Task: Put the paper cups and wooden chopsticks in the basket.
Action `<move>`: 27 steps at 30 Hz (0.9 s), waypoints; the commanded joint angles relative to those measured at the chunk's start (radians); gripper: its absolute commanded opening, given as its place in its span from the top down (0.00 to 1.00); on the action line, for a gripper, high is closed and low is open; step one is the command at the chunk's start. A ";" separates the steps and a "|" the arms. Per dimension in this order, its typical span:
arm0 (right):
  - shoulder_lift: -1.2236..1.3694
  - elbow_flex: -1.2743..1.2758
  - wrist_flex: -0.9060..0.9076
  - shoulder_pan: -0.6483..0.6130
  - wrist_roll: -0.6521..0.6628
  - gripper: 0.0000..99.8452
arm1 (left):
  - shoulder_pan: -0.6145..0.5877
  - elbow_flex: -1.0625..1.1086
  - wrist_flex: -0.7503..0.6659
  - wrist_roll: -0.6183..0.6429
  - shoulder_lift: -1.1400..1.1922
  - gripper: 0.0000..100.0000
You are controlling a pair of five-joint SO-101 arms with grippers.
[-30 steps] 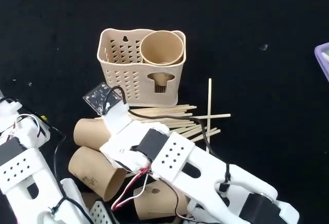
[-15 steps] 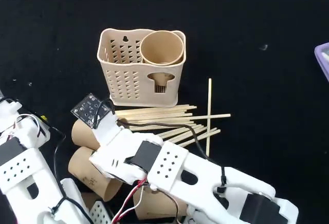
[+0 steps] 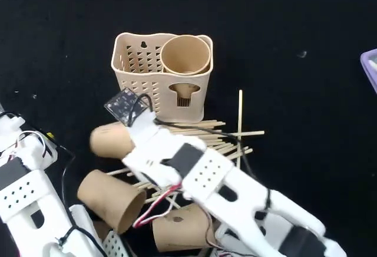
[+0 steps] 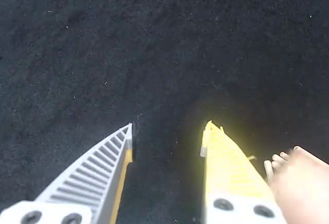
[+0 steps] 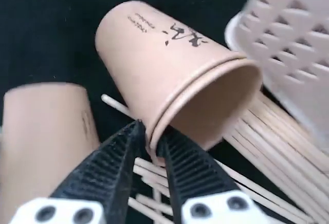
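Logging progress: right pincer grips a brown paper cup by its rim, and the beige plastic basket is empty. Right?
No: the beige plastic basket holds one brown paper cup, per the high view. The right pincer grips a second cup by its rim.

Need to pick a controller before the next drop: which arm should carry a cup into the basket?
Right. The right claw grips a paper cup by its rim near the basket; the left claw hangs open over the table.

It has the look of a robotics lab bench: a table [image 3: 306, 92] under black cloth, a white plastic right arm [image 3: 230, 189] and left arm [image 3: 26, 201] side by side, loose wires [image 3: 147, 214] and a bare circuit board [image 3: 125, 105].
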 commanded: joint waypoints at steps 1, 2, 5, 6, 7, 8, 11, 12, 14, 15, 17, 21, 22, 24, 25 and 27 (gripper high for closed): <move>-0.154 -0.088 0.181 0.052 0.133 0.99 | -0.007 -0.076 -0.020 0.006 -0.011 0.78; -0.196 -0.111 0.239 0.060 0.167 0.99 | -0.007 -0.076 -0.020 0.006 -0.011 0.78; -0.311 -0.183 0.391 0.086 0.267 0.99 | -0.007 -0.076 -0.020 0.006 -0.011 0.78; -0.343 -0.208 0.437 0.100 0.305 0.99 | -0.007 -0.076 -0.020 0.006 -0.011 0.78; -0.374 -0.232 0.482 0.117 0.347 0.99 | -0.007 -0.076 -0.020 0.006 -0.011 0.78; -0.401 -0.257 0.523 0.135 0.390 0.99 | -0.007 -0.076 -0.020 0.006 -0.011 0.78; -0.475 -0.323 0.615 0.207 0.539 0.99 | -0.007 -0.076 -0.020 0.006 -0.011 0.78; -0.495 -0.340 0.637 0.226 0.586 0.99 | -0.007 -0.076 -0.020 0.006 -0.011 0.78; -0.536 -0.374 0.667 0.256 0.661 0.99 | -0.007 -0.074 -0.020 0.006 -0.011 0.78; -0.558 -0.395 0.680 0.273 0.687 0.99 | -0.007 -0.074 -0.020 0.006 -0.011 0.78; -0.605 -0.449 0.684 0.313 0.717 0.99 | -0.007 -0.074 -0.020 0.006 -0.011 0.78; -0.654 -0.591 0.647 0.367 0.744 0.99 | -0.002 -0.073 -0.020 0.006 -0.011 0.78; -0.651 -0.616 0.628 0.377 0.740 0.99 | -0.002 -0.073 -0.020 0.006 -0.011 0.78; -0.625 -0.634 0.578 0.385 0.740 0.99 | -0.002 -0.073 -0.020 0.006 -0.011 0.78; -0.604 -0.634 0.551 0.387 0.740 0.99 | -0.005 -0.073 -0.020 0.006 -0.011 0.78; -0.545 -0.634 0.502 0.391 0.741 0.99 | -0.005 -0.073 -0.020 0.005 -0.011 0.78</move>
